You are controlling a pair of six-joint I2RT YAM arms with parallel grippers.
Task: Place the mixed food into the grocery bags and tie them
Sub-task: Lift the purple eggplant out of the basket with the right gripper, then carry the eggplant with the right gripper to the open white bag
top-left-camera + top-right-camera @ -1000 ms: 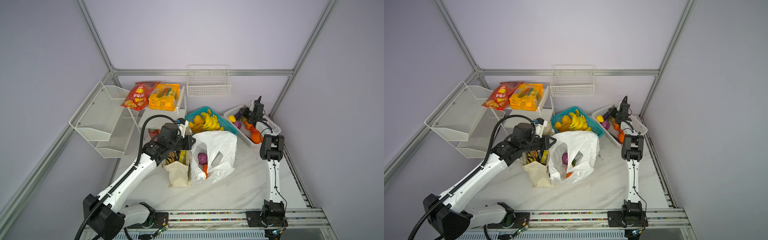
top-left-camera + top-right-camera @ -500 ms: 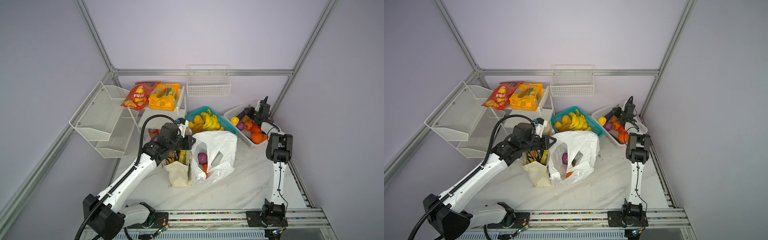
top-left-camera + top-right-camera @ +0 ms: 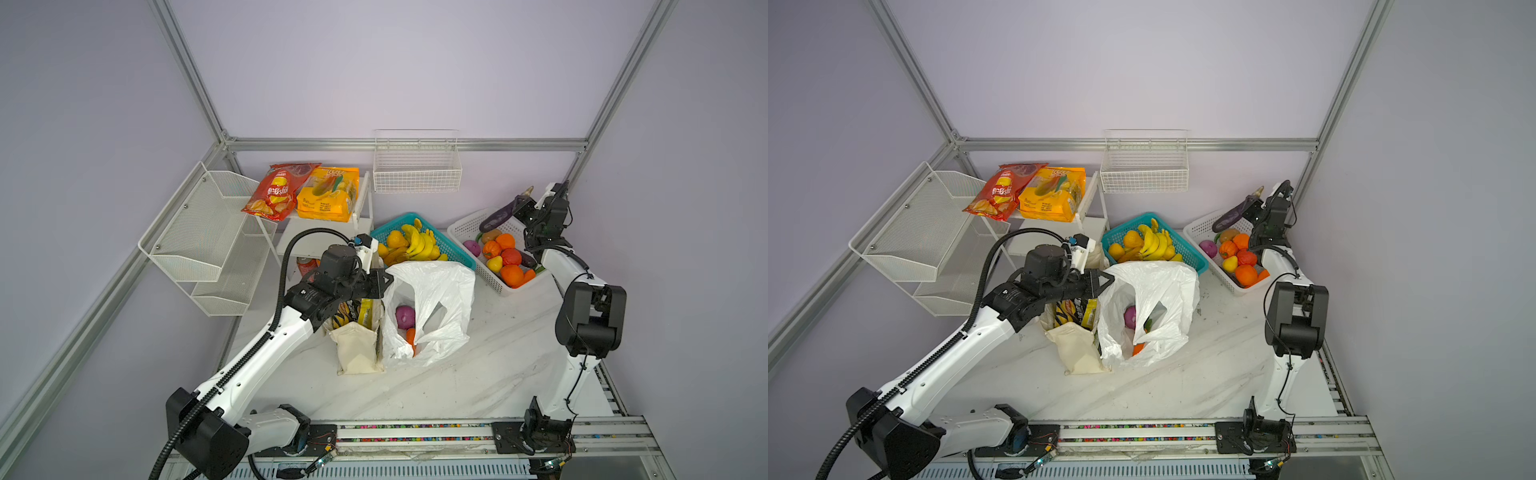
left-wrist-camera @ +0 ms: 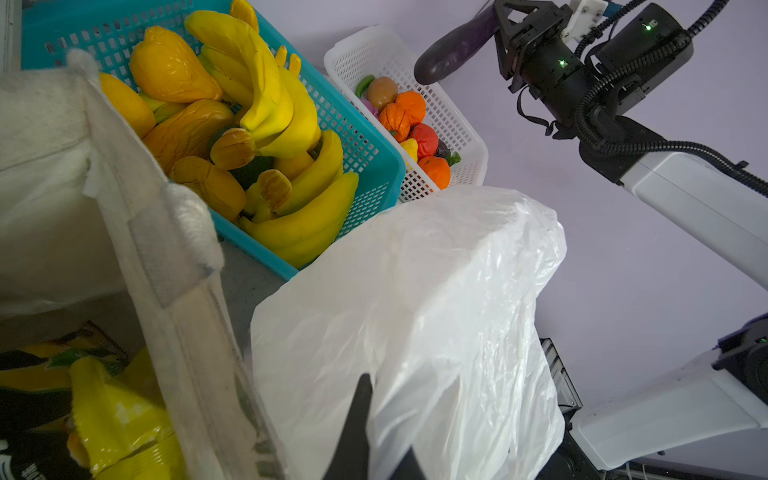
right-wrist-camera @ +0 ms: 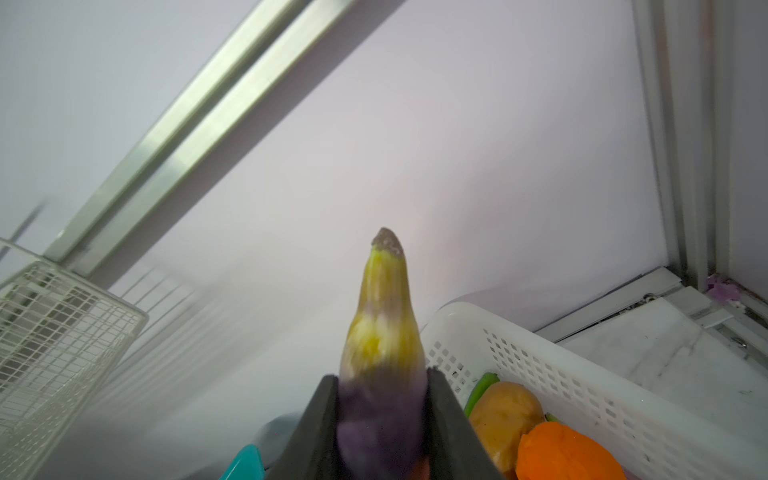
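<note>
The right gripper [image 5: 381, 384] has its jaws closed partway around the purple neck of the eggplant [image 3: 498, 217], with the yellowish stem end sticking out past them. The eggplant hangs in the air well apart from the white plastic bag [image 3: 440, 291], behind it and to its right, above the far rim of the white basket [image 3: 468, 226]. The left gripper [image 3: 384, 283] is fully closed at the left rim of that bag's mouth in both top views. It appears to pinch the thin film there, so the mouth stands open. Inside the bag lie a purple onion [image 3: 404, 316] and something orange [image 3: 410, 336]. The canvas tote [image 3: 357, 351] stands touching the bag's left side, with the black chip bag [image 3: 343, 311] and the yellow snack packet [image 3: 365, 309] already in it. Just behind the bag, the teal basket [image 3: 455, 251] holds the bananas [image 3: 419, 245] and other yellow fruit, not yet packed. By my reading the packing is partly done. The eggplant has yet to reach the bag, produce remains in both baskets, and neither bag is tied.
</note>
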